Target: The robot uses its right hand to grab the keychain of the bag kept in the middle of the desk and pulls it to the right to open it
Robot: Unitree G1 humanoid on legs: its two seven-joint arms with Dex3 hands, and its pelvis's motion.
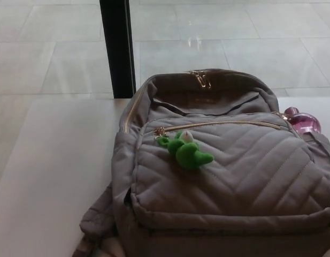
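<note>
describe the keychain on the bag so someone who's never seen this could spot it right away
A grey quilted backpack lies on the white desk. Along its front pocket runs a gold zipper, and the keychain hangs from that zipper's left end. It is a small bright green plush toy, the only green thing here.

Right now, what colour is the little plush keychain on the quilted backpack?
Bright green, seen in the head view.

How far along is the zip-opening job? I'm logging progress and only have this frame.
Nothing looks done: the front zip on the bag runs shut, with its pull at the left end and the green keychain lying loose on the quilted pocket. Nothing is in hand either, since neither robot hand is in view. Left to do: reach in with the right hand, grab the keychain and pull it right.
</note>
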